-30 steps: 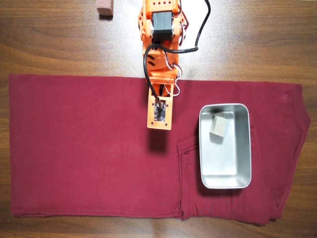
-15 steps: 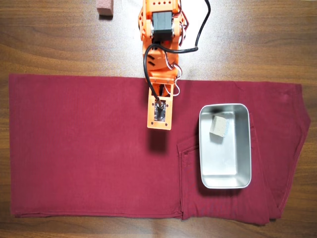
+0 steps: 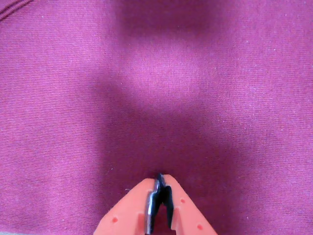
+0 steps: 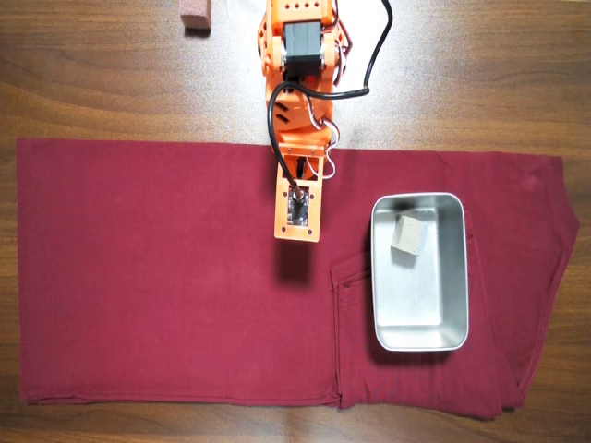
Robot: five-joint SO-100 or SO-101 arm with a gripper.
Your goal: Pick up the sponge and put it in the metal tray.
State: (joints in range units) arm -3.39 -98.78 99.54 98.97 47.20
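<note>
Grey sponge (image 4: pixel 409 236) sits in the tray (image 4: pixel 420 338), near its top-left corner. My gripper (image 3: pixel 160 182) is pinched closed w/ nothing in it, over the red cloth (image 4: pixel 148 277).

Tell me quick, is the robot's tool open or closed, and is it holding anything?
Tool: closed, holding nothing; only red cloth beneath it. The sponge lies in the metal tray.

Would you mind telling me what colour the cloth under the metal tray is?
The cloth is dark red, a plain maroon, seen best in the overhead view beneath the metal tray.
</note>
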